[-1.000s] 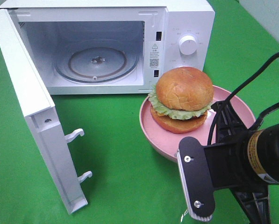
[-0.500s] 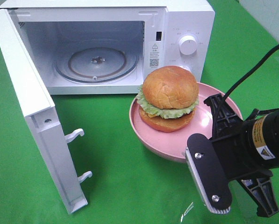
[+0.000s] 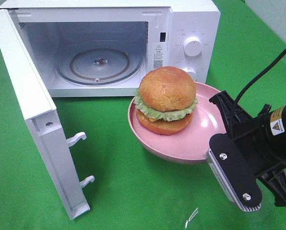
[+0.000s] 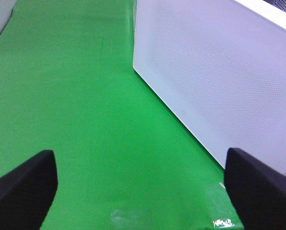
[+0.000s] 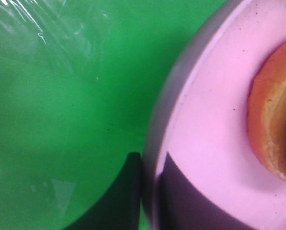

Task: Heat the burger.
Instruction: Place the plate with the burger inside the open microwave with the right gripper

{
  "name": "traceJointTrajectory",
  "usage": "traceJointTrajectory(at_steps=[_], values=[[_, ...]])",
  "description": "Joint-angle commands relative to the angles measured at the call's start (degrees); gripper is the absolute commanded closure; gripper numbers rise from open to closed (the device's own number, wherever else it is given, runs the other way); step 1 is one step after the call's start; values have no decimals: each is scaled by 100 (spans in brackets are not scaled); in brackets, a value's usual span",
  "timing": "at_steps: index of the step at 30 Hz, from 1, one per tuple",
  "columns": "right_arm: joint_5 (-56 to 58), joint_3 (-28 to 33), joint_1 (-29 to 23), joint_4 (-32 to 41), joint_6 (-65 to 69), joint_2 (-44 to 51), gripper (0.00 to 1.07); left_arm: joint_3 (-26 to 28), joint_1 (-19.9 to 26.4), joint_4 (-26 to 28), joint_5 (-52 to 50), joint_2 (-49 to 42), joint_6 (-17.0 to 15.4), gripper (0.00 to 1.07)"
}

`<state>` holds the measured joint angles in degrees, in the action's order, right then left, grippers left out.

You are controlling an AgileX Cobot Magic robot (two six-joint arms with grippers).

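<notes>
The burger [image 3: 165,98], with a golden crackled bun and green lettuce, sits on a pink plate [image 3: 205,129] in front of the microwave's control panel. My right gripper [image 3: 220,108] is shut on the plate's right rim. In the right wrist view its dark fingers [image 5: 131,191] pinch the rim of the plate [image 5: 214,105], and the burger's lower bun [image 5: 272,124] shows at the frame's edge. My left gripper [image 4: 140,191] appears only in the left wrist view. It stands open over green cloth with nothing between its fingers.
The white microwave [image 3: 181,19] stands at the back with its door [image 3: 32,115] swung open to the left. Its glass turntable [image 3: 98,64] is bare. The door's outer face [image 4: 219,81] is close beside the left gripper. Green cloth covers the table.
The right gripper has carried the plate and burger leftward, nearer the microwave's opening. The left gripper has not moved.
</notes>
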<state>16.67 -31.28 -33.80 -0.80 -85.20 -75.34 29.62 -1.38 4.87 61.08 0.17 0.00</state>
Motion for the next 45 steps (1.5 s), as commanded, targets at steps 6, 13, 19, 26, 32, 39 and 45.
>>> traceJointTrajectory(at_steps=[6,13,19,26,32,39,45], values=[[-309,-17,252,1358,-1650,63,107,0,-11,29,23,-11,0,20],[-246,-17,223,1008,-1404,63,107,0,-11,29,23,-11,0,20],[-126,-97,223,785,-1220,63,107,0,-11,29,23,-11,0,20],[195,-458,223,768,-1123,23,107,0,-11,29,23,-11,0,20],[246,-653,223,791,-1123,-206,107,0,-11,29,23,-11,0,20],[367,-1003,115,768,-1106,-498,107,0,-11,29,23,-11,0,20],[355,-1272,-34,762,-957,-831,107,0,-11,29,23,-11,0,20]])
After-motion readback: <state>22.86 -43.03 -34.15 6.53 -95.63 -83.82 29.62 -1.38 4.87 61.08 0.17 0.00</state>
